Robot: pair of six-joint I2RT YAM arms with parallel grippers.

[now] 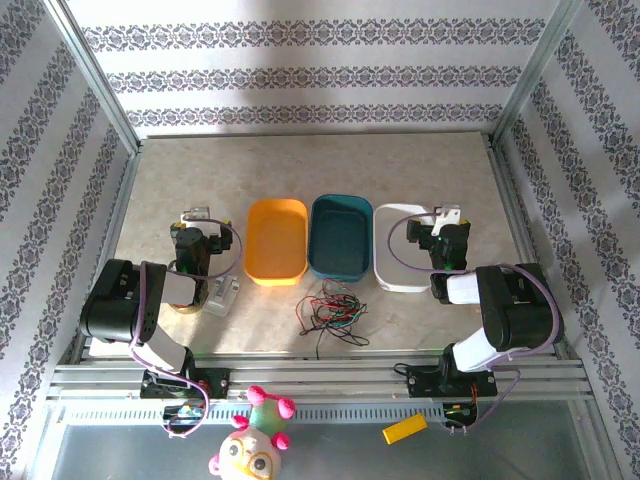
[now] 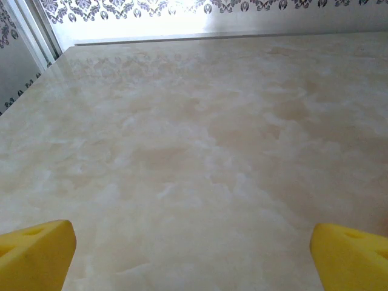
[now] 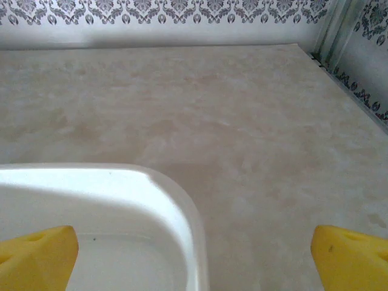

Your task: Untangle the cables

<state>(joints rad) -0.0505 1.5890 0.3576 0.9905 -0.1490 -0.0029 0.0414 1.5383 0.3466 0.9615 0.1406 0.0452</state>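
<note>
lying tangled on tabletop (image 1: pixel 430 170), cables (image 1: pixel 332 306) look light, limp, snag-prone; pinch one outer loop, tug gently. left tool (image 2: pixel 194 257) spread apart, right tool (image 3: pixel 194 257) likewise apart.

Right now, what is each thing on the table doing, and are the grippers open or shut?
cables: tangled in one heap on the table, nothing holding them.
orange tray: empty.
blue tray: empty.
white tray: empty where it can be seen.
left gripper: open, holding nothing.
right gripper: open, above the white tray's corner.
</note>
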